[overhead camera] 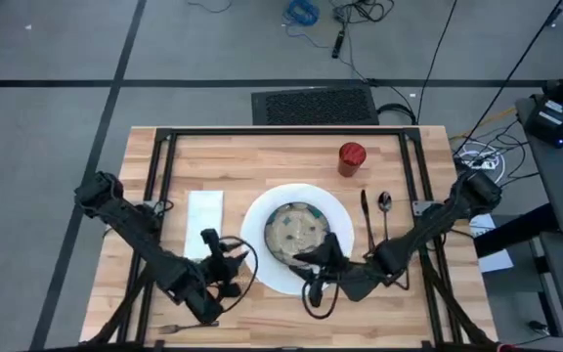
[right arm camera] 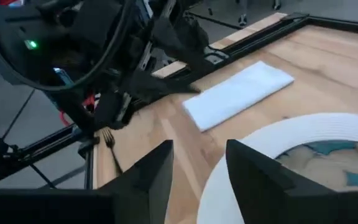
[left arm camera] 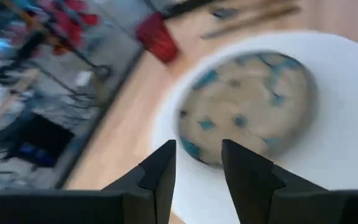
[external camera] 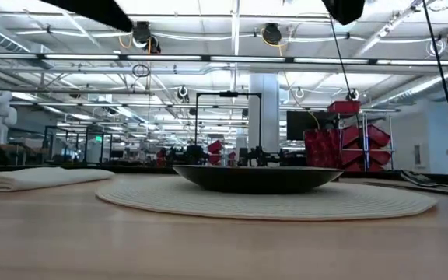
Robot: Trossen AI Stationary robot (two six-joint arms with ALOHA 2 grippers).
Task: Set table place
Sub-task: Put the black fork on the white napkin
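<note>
A large white placemat (overhead camera: 262, 256) lies mid-table with a speckled bowl (overhead camera: 296, 231) standing on it. The white napkin (overhead camera: 204, 217) lies flat to the placemat's left. A knife (overhead camera: 366, 210) and spoon (overhead camera: 385, 205) lie to its right, and the red cup (overhead camera: 351, 158) stands beyond them. A fork (overhead camera: 179, 328) lies near the table's near-left edge. My left gripper (left arm camera: 197, 168) is open, just left of the placemat, pointing at the bowl (left arm camera: 253, 106). My right gripper (right arm camera: 197, 163) is open over the placemat's near rim (right arm camera: 278, 155), pointing toward the napkin (right arm camera: 241, 93).
A black metal frame (overhead camera: 281, 132) runs along the table's far edge and down both sides. Bare wood shows between the napkin and the placemat and along the near edge. In the right wrist view the left arm (right arm camera: 98, 56) stands close above the fork (right arm camera: 110, 142).
</note>
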